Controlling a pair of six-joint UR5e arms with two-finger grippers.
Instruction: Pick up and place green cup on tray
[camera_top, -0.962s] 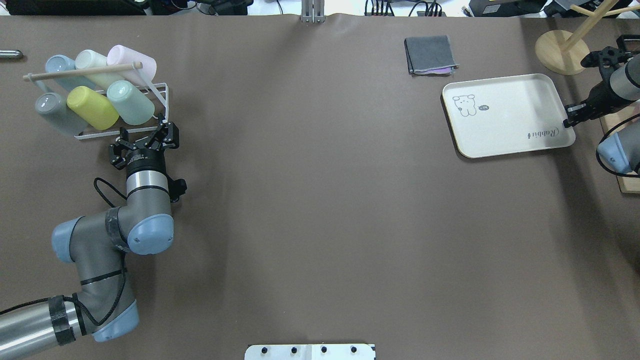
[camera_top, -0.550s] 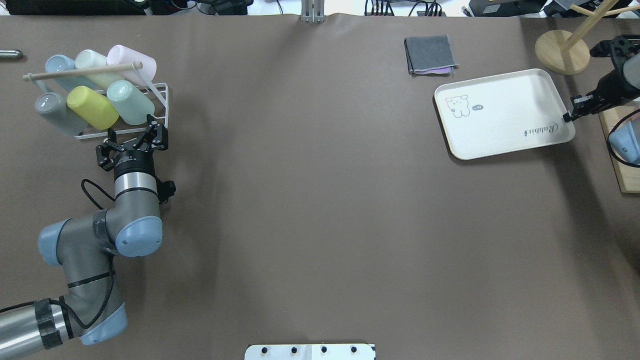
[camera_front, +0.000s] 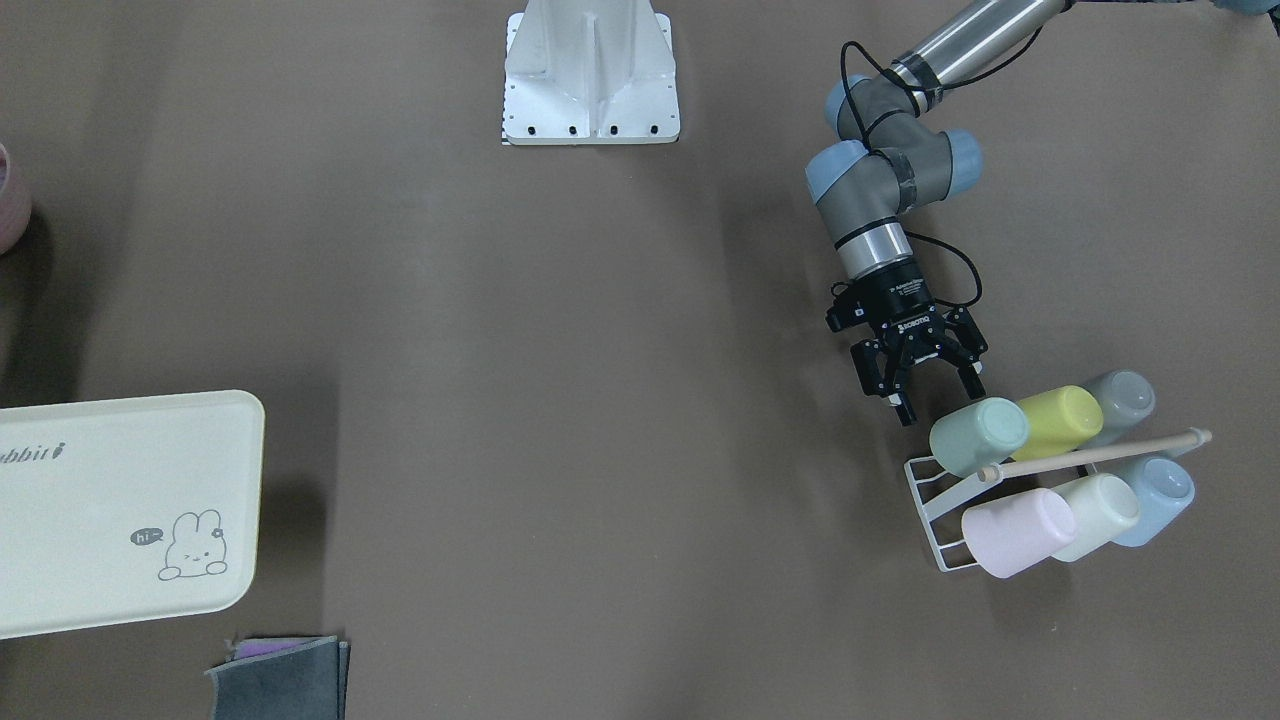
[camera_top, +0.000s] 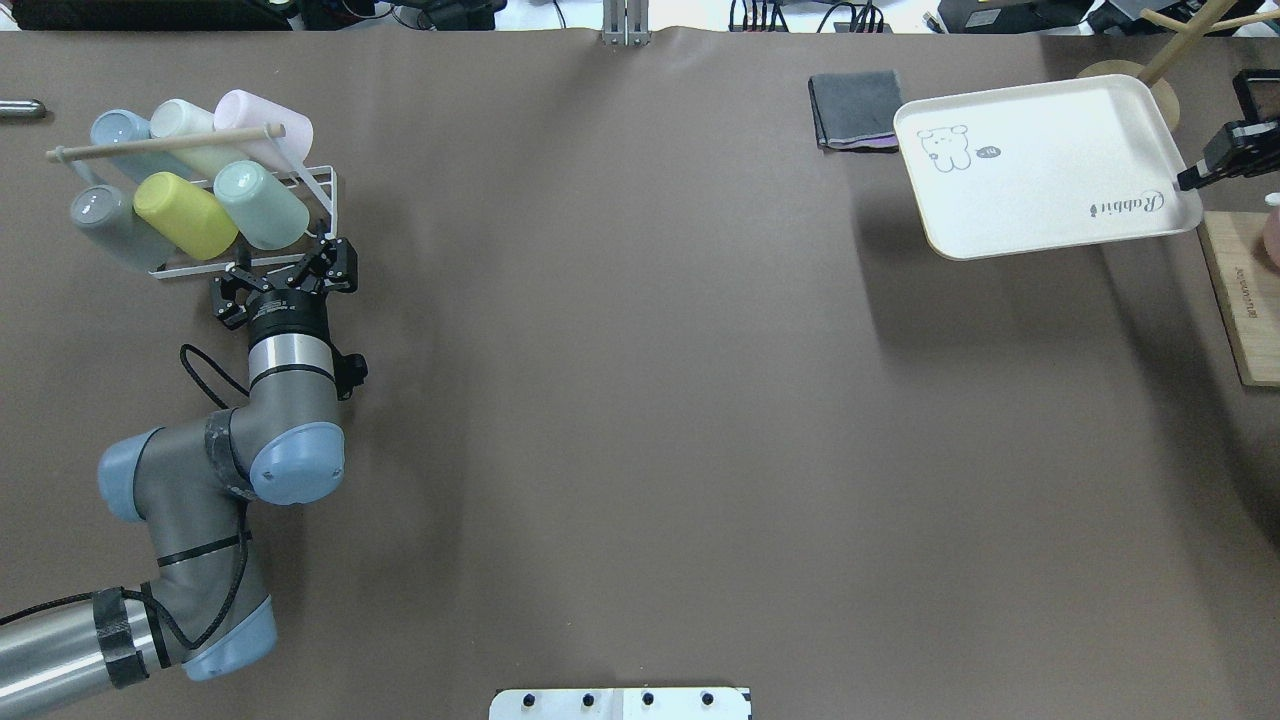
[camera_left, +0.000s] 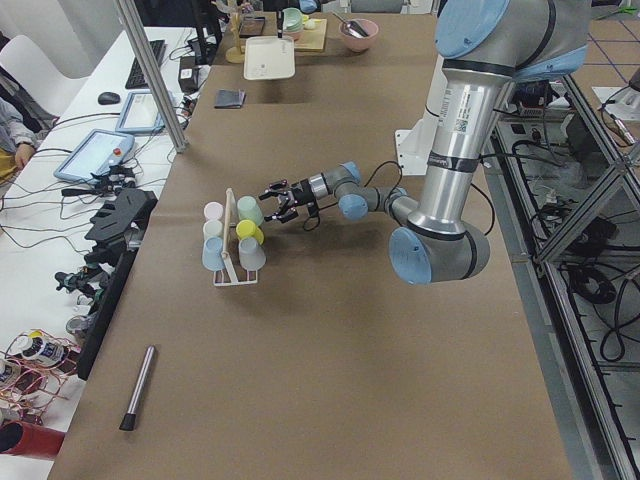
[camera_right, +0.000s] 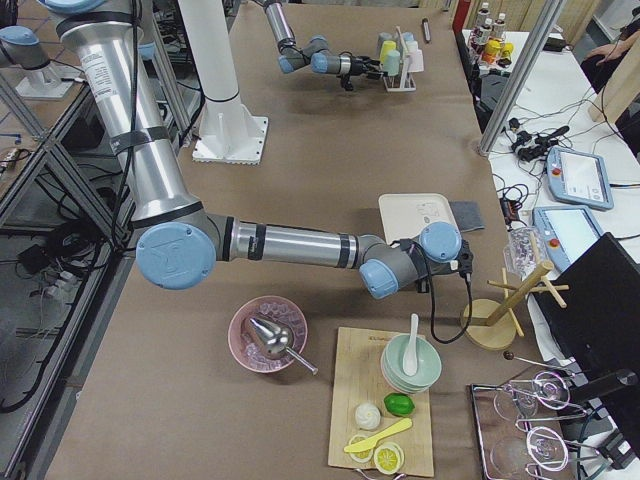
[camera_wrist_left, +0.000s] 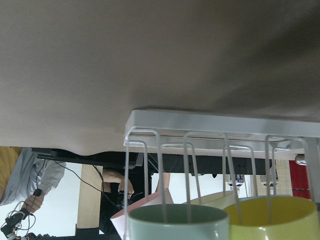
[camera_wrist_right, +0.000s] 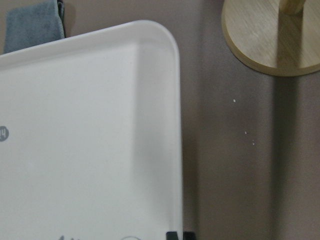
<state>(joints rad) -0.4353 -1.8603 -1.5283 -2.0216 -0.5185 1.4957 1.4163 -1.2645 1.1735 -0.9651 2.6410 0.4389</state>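
The green cup (camera_top: 262, 205) lies on its side in a white wire rack (camera_top: 322, 195) at the far left, next to a yellow-green cup (camera_top: 185, 215). It also shows in the front view (camera_front: 978, 436), and its rim shows in the left wrist view (camera_wrist_left: 177, 220). My left gripper (camera_top: 285, 262) is open just in front of the rack, close to the green cup and apart from it. My right gripper (camera_top: 1195, 175) is shut on the right rim of the cream tray (camera_top: 1040, 165) and holds it above the table at the far right.
Grey, blue, cream and pink cups also lie in the rack. A folded grey cloth (camera_top: 860, 110) lies left of the tray. A wooden stand base (camera_top: 1095, 72) sits behind the tray, a wooden board (camera_top: 1240, 300) at the right edge.
My right gripper has lifted the tray. My left gripper shifted left, then back right and closer to the rack.
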